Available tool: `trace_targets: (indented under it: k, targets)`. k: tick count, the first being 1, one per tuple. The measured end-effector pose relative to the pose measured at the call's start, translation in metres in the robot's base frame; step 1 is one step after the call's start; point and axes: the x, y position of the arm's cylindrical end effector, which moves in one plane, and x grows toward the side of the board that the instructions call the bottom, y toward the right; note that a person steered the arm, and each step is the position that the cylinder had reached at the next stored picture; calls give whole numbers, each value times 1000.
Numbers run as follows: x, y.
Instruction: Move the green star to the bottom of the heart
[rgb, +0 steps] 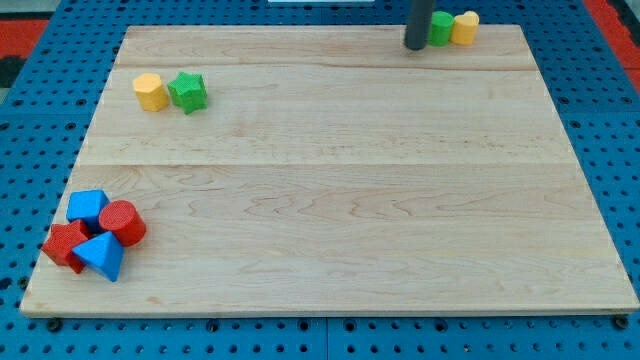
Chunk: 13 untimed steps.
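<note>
Green star (187, 91) on bench (350, 200), yellow hexagon (150, 91) touching its left side. Yellow heart (465, 26) far right of star, slightly higher. My tip (415, 46) also far right of star, short of heart. No jaws: bare rod.

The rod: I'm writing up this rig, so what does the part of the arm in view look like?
Only a short stretch shows at the view's top: a straight, smooth, dark grey cylinder, plain, with no markings, cables or sleeve visible. My tip ends blunt and flat, the same width as the rest. The arm above is out of frame.
</note>
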Motion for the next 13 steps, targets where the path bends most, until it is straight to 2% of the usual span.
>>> trace_targets:
  k: [1,2,3,4,5,7,8,11,13]
  targets:
    - [-6,-83]
    - [-25,-194]
    - [-27,-331]
    - [-26,-406]
    - [-13,-406]
    - [66,-405]
    - [91,-373]
    - [93,-86]
    - [87,-96]
